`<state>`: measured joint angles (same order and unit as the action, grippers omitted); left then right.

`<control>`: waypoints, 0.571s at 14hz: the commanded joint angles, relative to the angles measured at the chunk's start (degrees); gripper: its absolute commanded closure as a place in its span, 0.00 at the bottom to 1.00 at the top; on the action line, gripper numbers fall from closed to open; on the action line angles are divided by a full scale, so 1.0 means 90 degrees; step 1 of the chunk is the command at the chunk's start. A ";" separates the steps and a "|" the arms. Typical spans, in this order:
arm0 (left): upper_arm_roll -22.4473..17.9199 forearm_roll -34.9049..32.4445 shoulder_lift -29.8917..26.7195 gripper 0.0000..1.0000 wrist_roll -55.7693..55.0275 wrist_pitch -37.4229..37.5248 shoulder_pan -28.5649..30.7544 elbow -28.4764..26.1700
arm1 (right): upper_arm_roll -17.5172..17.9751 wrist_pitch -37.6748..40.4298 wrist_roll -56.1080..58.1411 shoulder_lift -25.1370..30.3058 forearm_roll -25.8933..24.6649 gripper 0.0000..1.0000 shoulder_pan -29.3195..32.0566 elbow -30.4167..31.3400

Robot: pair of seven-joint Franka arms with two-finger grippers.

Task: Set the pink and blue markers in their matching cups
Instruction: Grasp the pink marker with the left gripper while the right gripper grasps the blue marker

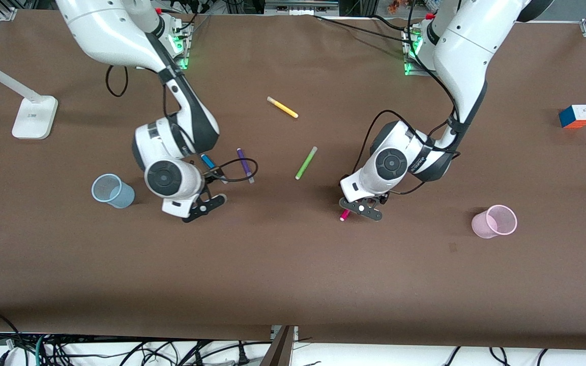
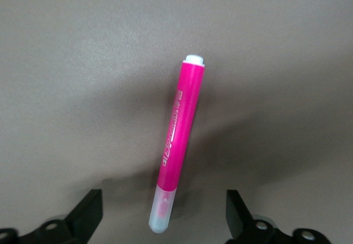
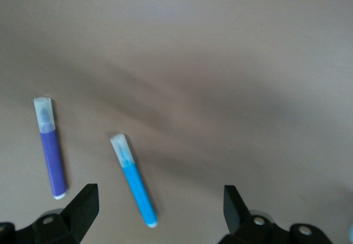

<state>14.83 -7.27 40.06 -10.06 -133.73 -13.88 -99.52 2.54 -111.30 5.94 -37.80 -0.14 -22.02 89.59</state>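
**Two arms over two markers, cups waiting at either end**

We see a wide brown table (image 1: 283, 264) from above. The pink marker (image 2: 175, 145) lies flat under the left gripper (image 1: 363, 208), mostly hidden in the front view; only its tip shows, pointing toward the front camera. In the left wrist view its long axis runs straight between the two black fingers (image 2: 88, 213), which stand spread wide on either side without touching it. Its body is bright magenta with white lettering, and its cap is a paler translucent pink.

The blue marker (image 3: 133, 179) lies flat under the right arm, partly covered by the wrist in the front view, its long axis slanting across the table. The right gripper (image 1: 202, 203) hangs over bare table close to it, fingers apart and holding nothing. The marker's body is bright blue, its cap greyish and see-through. A purple pen (image 1: 245, 165) lies beside it, roughly parallel and not touching.

The blue cup (image 1: 112, 190) stands upright near the right arm's end, the pink cup (image 1: 495, 221) upright toward the left arm's end, each well apart from its marker with bare table between. A green pen (image 1: 305, 162) and a yellow pen (image 1: 282, 107) lie between the arms.
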 commanded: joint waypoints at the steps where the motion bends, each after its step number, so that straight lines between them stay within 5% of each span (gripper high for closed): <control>1: -0.0037 -0.0189 0.0002 0.31 -0.0172 -0.0073 -0.0030 -0.0026 | -0.0048 -0.0220 0.0083 -0.0106 0.0005 0.00 -0.0160 0.0103; 3: -0.0037 -0.0198 0.0012 0.63 -0.0182 -0.0073 -0.0030 -0.0007 | -0.0048 -0.0444 0.0063 -0.0136 0.0005 0.00 -0.0287 0.0289; 6: -0.0056 -0.0198 0.0070 0.97 -0.0191 -0.0082 -0.0039 0.0022 | -0.0048 -0.0747 0.0063 -0.0146 0.0005 0.00 -0.0297 0.0504; 8: -0.0056 -0.0208 0.0080 1.00 -0.0182 -0.0112 -0.0030 0.0023 | -0.0058 -0.0962 0.0063 -0.0155 0.0005 0.00 -0.0385 0.0641</control>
<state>14.63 -7.37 40.44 -10.55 -133.94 -13.87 -99.51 2.52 -117.48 5.94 -40.03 -0.15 -24.49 93.07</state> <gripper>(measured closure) 0.736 0.000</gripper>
